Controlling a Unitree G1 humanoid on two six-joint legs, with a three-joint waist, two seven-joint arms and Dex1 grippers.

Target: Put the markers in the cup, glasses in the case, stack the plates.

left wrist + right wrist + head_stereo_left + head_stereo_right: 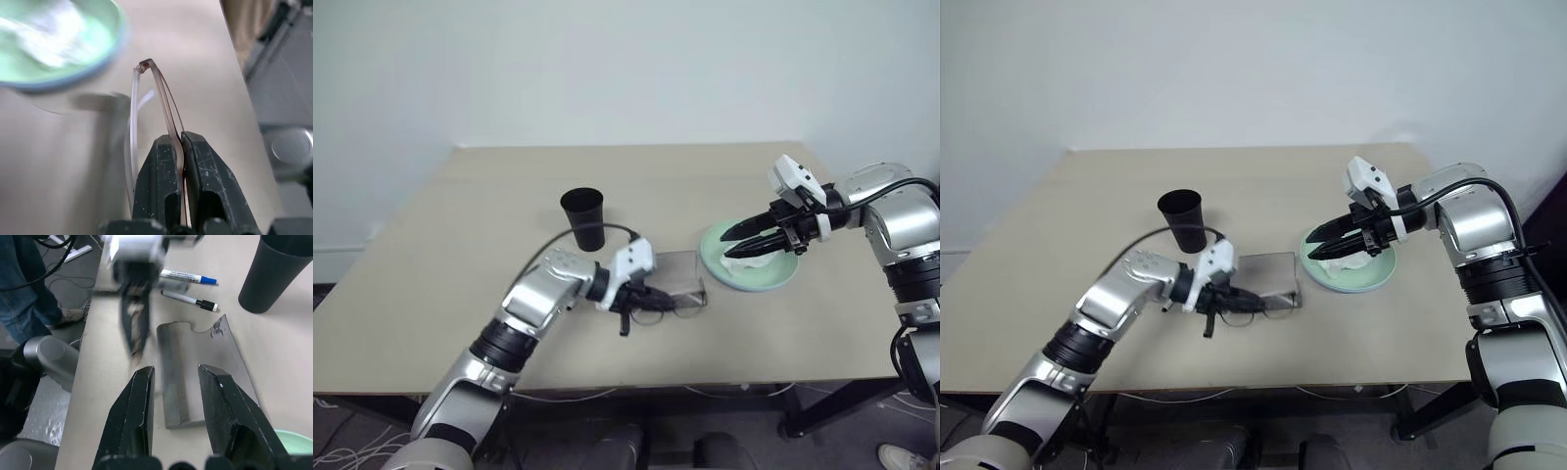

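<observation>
Pinching the glasses [168, 117] shut in its fingers, the left pincer [631, 311] holds them beside the open case [195, 372]. The right pincer [744, 233] hovers half-open over the stacked plates [783, 277]. Both markers [188, 289] lie outside the cup [584, 217], apparently left to do.

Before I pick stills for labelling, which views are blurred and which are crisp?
Left wrist view: plate and case smeared, but the glasses between the left gripper fingers are sharp. Right wrist view: the left gripper streaked, the markers and cup clear. Both eye views: crisp throughout.
</observation>
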